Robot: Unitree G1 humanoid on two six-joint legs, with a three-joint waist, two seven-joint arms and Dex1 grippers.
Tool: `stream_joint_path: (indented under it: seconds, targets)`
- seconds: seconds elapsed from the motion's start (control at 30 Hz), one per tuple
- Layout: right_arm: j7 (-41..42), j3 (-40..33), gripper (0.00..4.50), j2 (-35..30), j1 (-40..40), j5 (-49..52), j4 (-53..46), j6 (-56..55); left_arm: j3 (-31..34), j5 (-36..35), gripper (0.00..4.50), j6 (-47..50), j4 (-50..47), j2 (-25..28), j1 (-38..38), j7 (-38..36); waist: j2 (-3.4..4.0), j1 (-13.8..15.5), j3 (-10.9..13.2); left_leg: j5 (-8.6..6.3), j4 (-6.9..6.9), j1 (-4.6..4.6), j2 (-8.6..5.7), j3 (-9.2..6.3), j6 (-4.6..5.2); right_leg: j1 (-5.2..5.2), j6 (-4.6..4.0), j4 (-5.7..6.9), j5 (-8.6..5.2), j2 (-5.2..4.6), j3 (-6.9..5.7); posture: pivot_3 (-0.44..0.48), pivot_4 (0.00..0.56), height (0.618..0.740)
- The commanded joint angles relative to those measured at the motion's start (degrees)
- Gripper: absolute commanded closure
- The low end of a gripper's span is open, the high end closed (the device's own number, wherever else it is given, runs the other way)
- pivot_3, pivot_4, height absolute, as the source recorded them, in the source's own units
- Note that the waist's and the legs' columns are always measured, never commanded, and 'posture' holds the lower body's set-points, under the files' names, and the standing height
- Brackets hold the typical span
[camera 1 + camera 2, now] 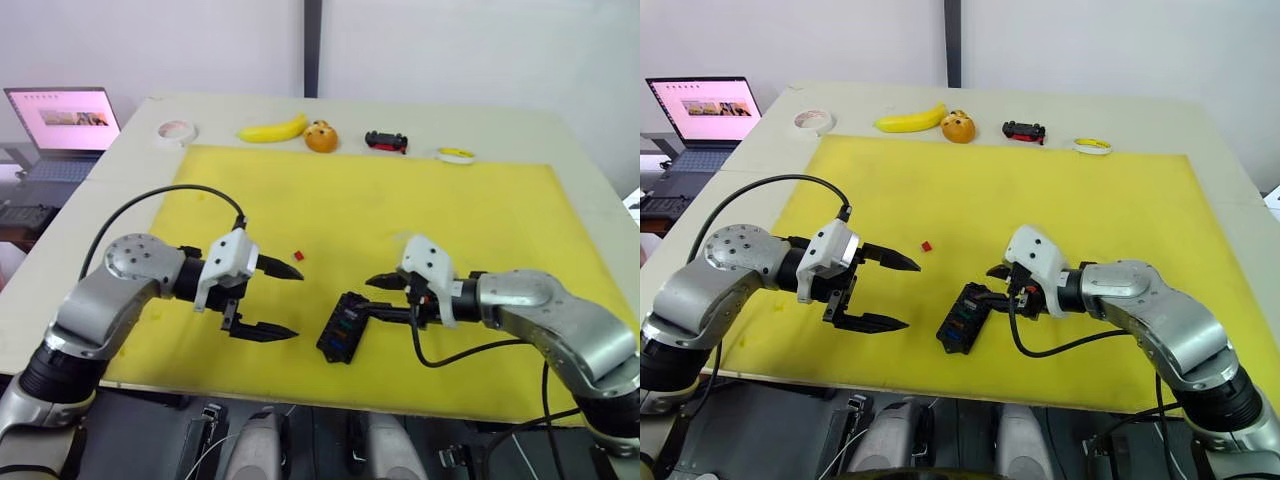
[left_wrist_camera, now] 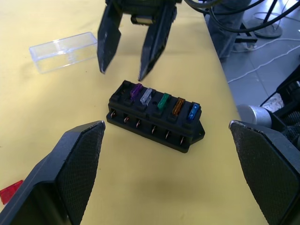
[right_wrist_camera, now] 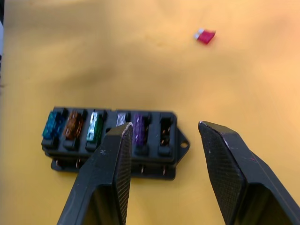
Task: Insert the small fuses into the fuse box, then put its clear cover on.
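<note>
Red fuse (image 3: 205, 36) lies loose; fuse box (image 2: 157, 116) holds five, one slot empty. Both grippers, left gripper (image 1: 274, 300) and right gripper (image 1: 380, 297), apart, empty. Next: pick the red fuse.

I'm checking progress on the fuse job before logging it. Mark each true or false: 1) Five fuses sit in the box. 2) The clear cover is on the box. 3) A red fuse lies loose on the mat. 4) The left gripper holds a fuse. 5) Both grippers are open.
1) True: five fuses stand in the fuse box, one end slot empty.
2) False: the clear cover lies on the yellow mat apart from the box.
3) True: the red fuse lies loose.
4) False: the left gripper is empty.
5) True: the right gripper is open too.
</note>
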Motion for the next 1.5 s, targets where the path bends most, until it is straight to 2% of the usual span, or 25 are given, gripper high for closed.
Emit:
stream_joint_path:
  seconds: [0.03,0.07,0.17,0.53,0.87,1.07,1.3,1.5]
  targets:
    - [0.3,-1.8,2.67,1.1,-1.2,1.2,-0.2,-1.5,1.0,-0.3,0.00,-0.8,-1.0,0.1,-0.5,-0.1,0.00,0.0,0.0,0.00,0.00,0.00,0.00,0.00,0.00,0.00,0.00,0.00,0.00,0.00,0.00,0.000,0.150,0.737]
    - [0.3,-1.9,2.94,1.3,-1.2,1.3,-0.1,-1.7,1.0,-0.3,0.00,-0.8,-1.0,0.1,-0.5,-0.1,0.00,0.0,0.0,0.00,0.00,0.00,0.00,0.00,0.00,0.00,0.00,0.00,0.00,0.00,0.00,0.000,0.150,0.737]
    - [0.3,-1.0,4.45,2.3,0.0,1.4,-0.8,-2.4,0.8,-0.2,0.00,-0.8,-0.7,0.0,-0.7,-0.1,0.00,0.0,0.0,0.00,0.00,0.00,0.00,0.00,0.00,0.00,0.00,0.00,0.00,0.00,0.00,0.000,0.150,0.737]
    - [1.0,2.0,4.45,2.4,5.1,-3.2,-0.6,-10.3,0.6,0.1,0.00,-1.0,-0.3,0.0,-1.0,-0.4,0.00,-0.1,0.0,0.00,0.00,0.00,-0.01,0.00,0.00,0.00,0.00,0.00,0.00,0.00,0.00,0.000,0.150,0.737]
    - [1.7,3.6,4.45,2.3,6.3,-4.8,0.7,-11.1,0.6,0.1,0.00,-0.9,-0.6,0.0,-1.0,-0.3,0.00,0.0,0.0,0.00,0.00,-0.01,0.00,0.00,0.00,0.00,0.00,0.00,0.00,0.00,0.00,0.000,0.150,0.737]
    - [1.3,7.4,4.45,1.1,6.6,-9.7,3.9,-12.1,0.8,0.1,0.00,-0.9,-0.8,0.0,-0.8,-0.1,0.00,0.0,0.0,0.00,0.00,0.01,0.00,0.00,0.00,0.00,0.00,0.00,0.00,0.00,0.00,0.000,0.150,0.737]
    - [1.4,10.7,4.45,0.4,5.9,-12.5,5.2,-10.2,0.9,0.1,0.00,-0.9,-1.0,-0.3,-0.6,0.3,-0.09,0.0,-0.2,0.00,0.00,0.04,0.00,0.01,0.00,0.02,0.00,0.00,0.00,0.00,0.00,0.000,0.150,0.737]
    - [1.8,10.8,4.45,-0.1,5.4,-11.7,4.0,-7.4,0.9,0.0,0.00,-0.7,-1.3,-0.3,-0.4,0.7,-0.18,0.0,-0.4,0.00,0.00,0.08,0.00,0.00,0.00,0.06,-0.01,0.00,0.00,0.00,0.00,0.000,0.150,0.737]
